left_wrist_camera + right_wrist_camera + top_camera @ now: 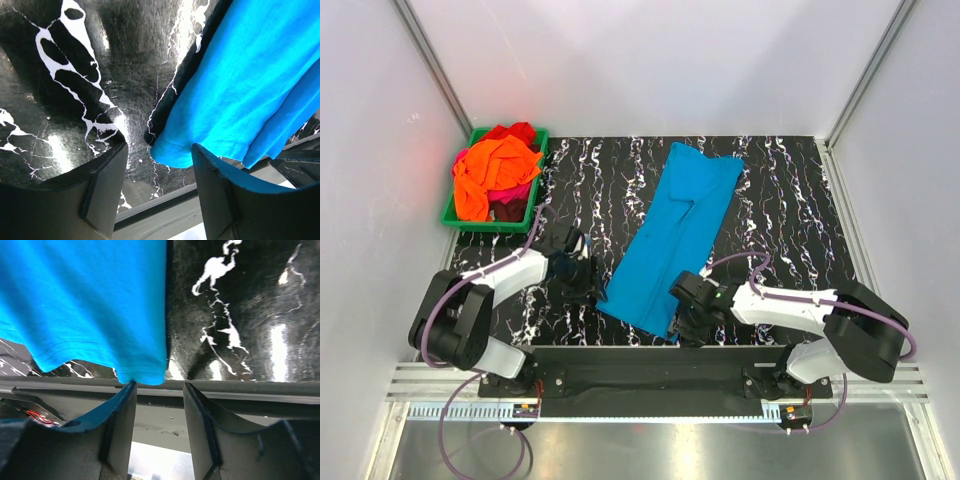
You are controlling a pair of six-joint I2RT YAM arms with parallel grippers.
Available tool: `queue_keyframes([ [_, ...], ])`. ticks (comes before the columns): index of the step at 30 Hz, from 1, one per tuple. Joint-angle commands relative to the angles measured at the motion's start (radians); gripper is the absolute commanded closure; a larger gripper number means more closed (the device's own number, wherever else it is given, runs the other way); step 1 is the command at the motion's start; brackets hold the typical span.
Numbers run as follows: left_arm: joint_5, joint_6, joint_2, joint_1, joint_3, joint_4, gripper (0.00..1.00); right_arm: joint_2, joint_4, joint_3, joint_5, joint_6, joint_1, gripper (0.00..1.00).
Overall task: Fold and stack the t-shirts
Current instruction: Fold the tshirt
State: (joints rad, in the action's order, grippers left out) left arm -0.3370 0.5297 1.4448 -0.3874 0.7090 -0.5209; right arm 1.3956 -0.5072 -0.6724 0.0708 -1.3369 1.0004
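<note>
One turquoise t-shirt (675,235) laid on worktop (580,180), hem toward the arms.
Both released: left pincer (157,150) and right pincer (159,387) at hem corners; cloth limp, light, so pinch corners, expect sag.

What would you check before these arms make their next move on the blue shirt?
1. Both hands open: ok; the left gripper and right gripper have jaws apart and empty.
2. Grippers at the near hem corners of the blue t-shirt: ok.
3. Cloth between the jaws: not ok; the corners lie just ahead of them.
4. Shirt lying flat: ok, though slanted across the table.
5. Workspace free of other shirts: ok; they are heaped in the green bin.
6. Gripper height above the table: ok; both are down at table level.
</note>
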Motion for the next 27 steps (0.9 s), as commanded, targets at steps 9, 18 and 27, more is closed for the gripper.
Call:
queue_keyframes([
  [9, 0.062, -0.042, 0.089, 0.001, 0.014, -0.022, 0.52, 0.023, 0.004, 0.014, -0.104, -0.082, 0.032, 0.67],
  [18, 0.013, -0.040, 0.078, 0.001, -0.002, -0.005, 0.69, -0.023, -0.068, -0.015, -0.154, -0.056, 0.040, 0.69],
  [27, 0.029, -0.037, 0.060, 0.001, 0.007, -0.031, 0.67, -0.001, -0.068, -0.098, -0.158, -0.007, 0.087, 0.62],
])
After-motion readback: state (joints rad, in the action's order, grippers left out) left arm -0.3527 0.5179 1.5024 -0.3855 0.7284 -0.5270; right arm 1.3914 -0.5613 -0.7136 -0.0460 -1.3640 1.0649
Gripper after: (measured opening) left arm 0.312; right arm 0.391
